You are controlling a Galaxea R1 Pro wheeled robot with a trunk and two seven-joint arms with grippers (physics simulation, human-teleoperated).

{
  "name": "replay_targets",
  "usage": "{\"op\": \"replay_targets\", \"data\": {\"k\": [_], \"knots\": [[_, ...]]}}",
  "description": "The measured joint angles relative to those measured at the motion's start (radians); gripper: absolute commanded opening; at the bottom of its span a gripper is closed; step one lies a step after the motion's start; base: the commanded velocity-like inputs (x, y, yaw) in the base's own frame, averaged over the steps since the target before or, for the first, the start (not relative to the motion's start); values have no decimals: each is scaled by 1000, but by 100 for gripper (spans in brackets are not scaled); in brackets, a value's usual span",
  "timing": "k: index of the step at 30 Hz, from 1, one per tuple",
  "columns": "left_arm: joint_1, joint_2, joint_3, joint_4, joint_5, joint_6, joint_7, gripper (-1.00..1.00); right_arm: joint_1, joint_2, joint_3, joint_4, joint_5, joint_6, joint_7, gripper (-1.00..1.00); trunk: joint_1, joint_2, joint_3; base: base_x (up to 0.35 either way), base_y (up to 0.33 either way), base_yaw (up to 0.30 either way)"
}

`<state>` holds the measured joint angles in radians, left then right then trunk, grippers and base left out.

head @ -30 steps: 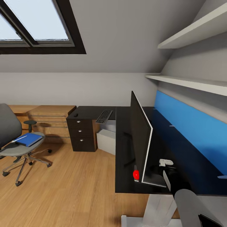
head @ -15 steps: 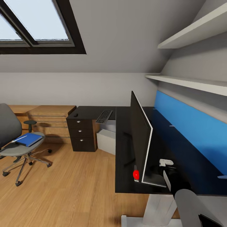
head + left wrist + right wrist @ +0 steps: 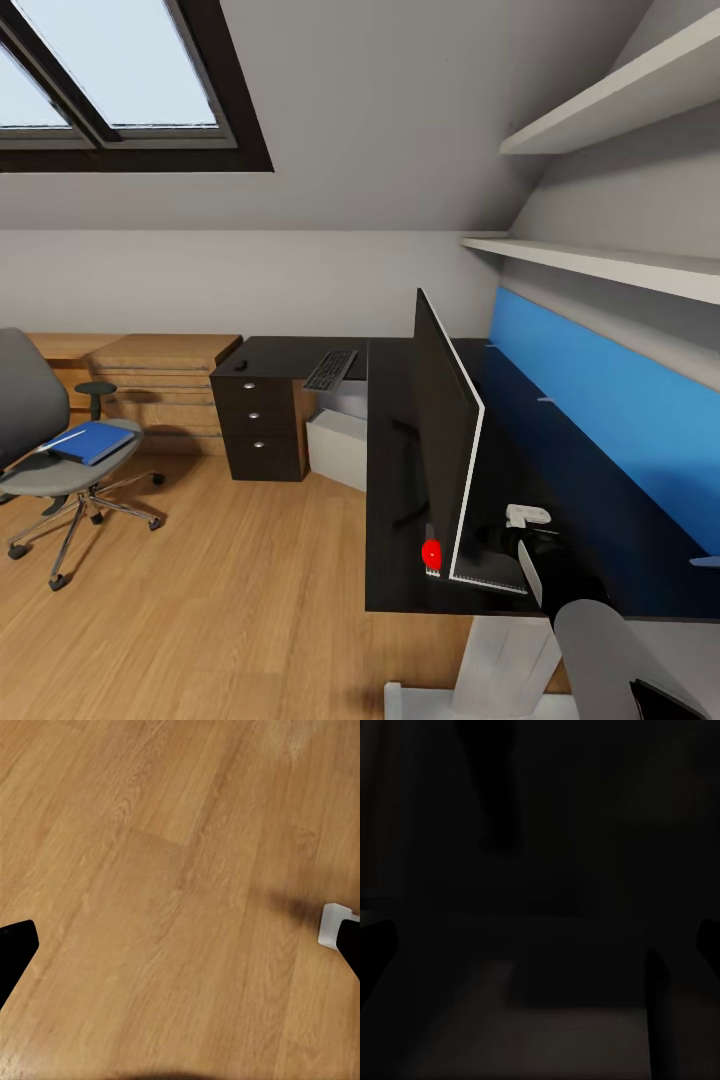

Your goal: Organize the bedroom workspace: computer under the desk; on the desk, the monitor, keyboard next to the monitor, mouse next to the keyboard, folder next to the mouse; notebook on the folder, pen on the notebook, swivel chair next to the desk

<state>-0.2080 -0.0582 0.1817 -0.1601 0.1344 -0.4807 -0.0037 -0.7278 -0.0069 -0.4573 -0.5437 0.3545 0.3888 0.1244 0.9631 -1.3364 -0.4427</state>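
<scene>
From the head cam you were looking along the glossy black L-shaped desk (image 3: 395, 560) w/ white legs and its black three-drawer unit (image 3: 257, 417). The wide black flat monitor (image 3: 446, 440) stood upright on the near wing, seen almost edge-on, red dot (image 3: 432, 553) at its lower corner. Behind it ran a big blue upright panel (image 3: 610, 400) against the wall, w/ two white shelves (image 3: 600, 262) above.

On the far wing lay the slim black keyboard (image 3: 331, 369), angled, well apart from the monitor. The small black mouse (image 3: 240, 365) sat near the far left corner, above the drawers, apart from the keyboard. The light-grey box-shaped computer tower (image 3: 338, 449) stood on the floor under the desk, just beside the drawer unit.

At left stood the grey upholstered swivel chair (image 3: 35, 420) on a chrome star base, well apart from the desk, w/ the bright blue flat folder (image 3: 90, 441) lying on its seat. A light-wood drawer chest (image 3: 160, 385) stood behind it by the wall.

Your right gripper (image 3: 535, 545) was low over the desk behind the monitor's near end; right wrist cam was nearly black, fingertips at both edges, so spread wide, nothing held. Left gripper (image 3: 180, 945) hung over wood floor (image 3: 150, 870), fingers (image 3: 15, 949) wide apart, holding nothing.
</scene>
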Motion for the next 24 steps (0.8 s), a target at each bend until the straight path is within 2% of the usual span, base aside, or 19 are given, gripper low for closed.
{"op": "replay_targets", "data": {"k": [16,22,24], "knots": [[0,0,0,-2,0,0,0,100,0,1,0,-1,0,0,0,100,0,0,0,0,0,0],[0,0,1,-3,1,0,1,100,0,1,0,-1,0,0,-1,100,23,-42,-19,0,0,0],[0,0,1,-3,1,0,1,100,0,1,0,0,0,0,-1,100,23,-42,-19,0,0,0]]}}
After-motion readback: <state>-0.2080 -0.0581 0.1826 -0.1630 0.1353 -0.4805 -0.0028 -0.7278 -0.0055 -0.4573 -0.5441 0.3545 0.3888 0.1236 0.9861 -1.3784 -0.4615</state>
